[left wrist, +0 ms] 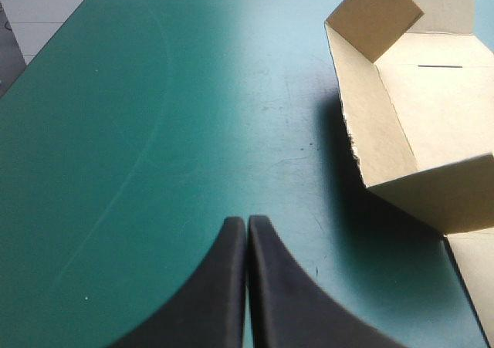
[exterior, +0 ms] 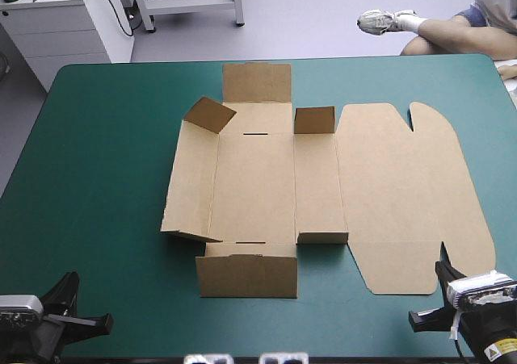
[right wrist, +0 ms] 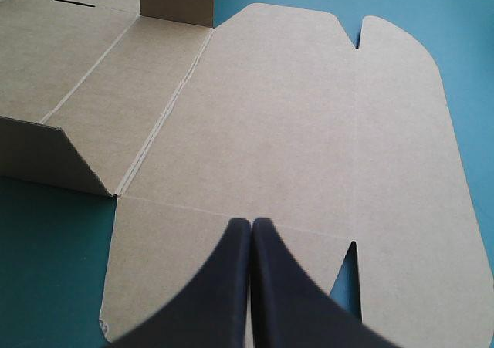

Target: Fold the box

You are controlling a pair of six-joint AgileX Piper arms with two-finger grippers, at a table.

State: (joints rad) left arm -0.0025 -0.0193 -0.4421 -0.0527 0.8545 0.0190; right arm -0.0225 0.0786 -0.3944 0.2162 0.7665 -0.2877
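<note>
A cut sheet of brown cardboard, the box (exterior: 266,186), is laid on the teal-green table cover (exterior: 105,178), with several walls raised and the wide lid panel flat. The left gripper (left wrist: 247,221) is clenched, with the box seen ahead and to its right, apart. The right gripper (right wrist: 252,223) is likewise clenched, positioned over the lid's near edge.

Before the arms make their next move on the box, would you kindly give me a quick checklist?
1. Left jaws shut, over bare teal-green cover beside the box: ok.
2. Right jaws shut, above the lid's near edge: ok.
3. Right jaws touching the lid: no.
4. Whole box on the cover: ok.
5. Walls raised and tucked: not ok; left wall only leans up.
</note>
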